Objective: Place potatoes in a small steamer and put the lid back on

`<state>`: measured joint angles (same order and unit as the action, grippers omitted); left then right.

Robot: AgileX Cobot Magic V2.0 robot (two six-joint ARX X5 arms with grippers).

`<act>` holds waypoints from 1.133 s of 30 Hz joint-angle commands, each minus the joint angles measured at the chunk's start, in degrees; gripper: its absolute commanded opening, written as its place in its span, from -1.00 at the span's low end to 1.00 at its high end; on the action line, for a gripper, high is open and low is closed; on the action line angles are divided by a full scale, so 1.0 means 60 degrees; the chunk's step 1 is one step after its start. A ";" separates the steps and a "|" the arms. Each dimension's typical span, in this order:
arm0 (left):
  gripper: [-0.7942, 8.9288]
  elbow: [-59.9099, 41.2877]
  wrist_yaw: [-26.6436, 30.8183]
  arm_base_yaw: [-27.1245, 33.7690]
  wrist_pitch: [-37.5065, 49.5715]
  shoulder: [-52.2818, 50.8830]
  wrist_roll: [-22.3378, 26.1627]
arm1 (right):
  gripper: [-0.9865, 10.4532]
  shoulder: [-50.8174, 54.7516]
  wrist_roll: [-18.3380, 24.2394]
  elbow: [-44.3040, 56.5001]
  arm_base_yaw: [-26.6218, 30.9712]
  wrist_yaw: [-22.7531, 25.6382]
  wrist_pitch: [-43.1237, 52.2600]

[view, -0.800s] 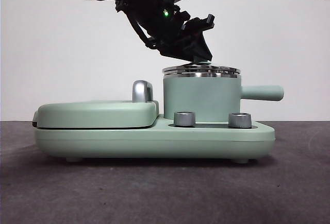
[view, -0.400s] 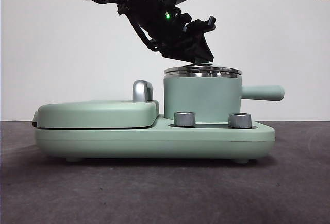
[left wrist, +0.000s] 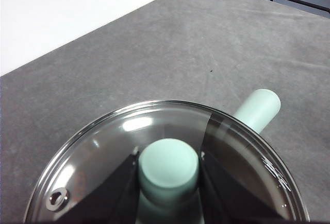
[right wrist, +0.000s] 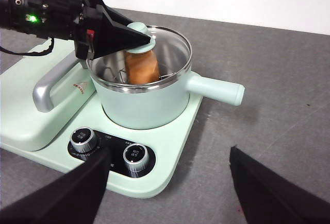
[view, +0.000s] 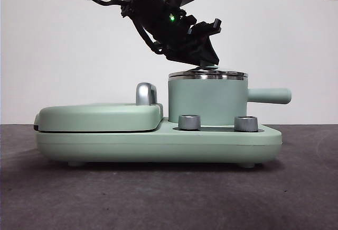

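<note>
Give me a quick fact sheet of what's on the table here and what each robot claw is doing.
potato: inside the small steamer, seen through the glass
lid: on the steamer's rim
left gripper: shut on the lid's knob
right gripper: open, holding nothing, back from the cooker
griddle cover: closed, beside the steamer
dials: two, on the base's front

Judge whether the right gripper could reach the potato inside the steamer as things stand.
Probably not. The lid sits on the steamer over the potato, and the left gripper is clamped on its knob. The right gripper hangs open, well short of the pot.
</note>
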<state>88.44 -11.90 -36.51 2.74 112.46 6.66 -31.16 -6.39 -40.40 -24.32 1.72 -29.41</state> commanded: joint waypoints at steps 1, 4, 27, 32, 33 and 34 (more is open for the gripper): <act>-0.52 0.0215 -0.0022 -0.0087 -0.0069 0.0346 -0.0036 | -0.20 -0.0033 -0.0080 -0.0022 -0.0047 0.0029 0.0000; -0.15 0.0215 -0.0022 -0.0087 -0.0131 0.0226 -0.0244 | -0.20 -0.0033 -0.0084 -0.0022 -0.0047 0.0029 -0.0055; -0.14 -0.2302 -0.1246 0.1974 -0.3078 -0.4211 -0.2364 | -0.20 -0.0142 -0.0193 -0.0022 -0.0047 -0.0441 -0.0404; -0.13 -0.4630 -0.1249 0.2568 -0.1938 -0.5912 -0.2812 | -0.20 -0.0444 -0.0310 -0.0022 -0.0047 -0.0849 -0.0576; -0.13 -0.5100 -0.1249 0.2670 -0.1763 -0.6291 -0.2809 | -0.20 -0.0535 -0.0361 -0.0022 -0.0047 -0.0918 -0.0594; -0.13 -0.5464 -0.1249 0.2747 -0.1690 -0.6590 -0.2805 | -0.20 -0.0608 -0.0364 -0.0022 -0.0047 -0.0994 -0.0605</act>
<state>56.86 -19.29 -19.64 -7.90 73.28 -9.37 -34.37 -7.51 -40.40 -24.32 -3.95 -33.28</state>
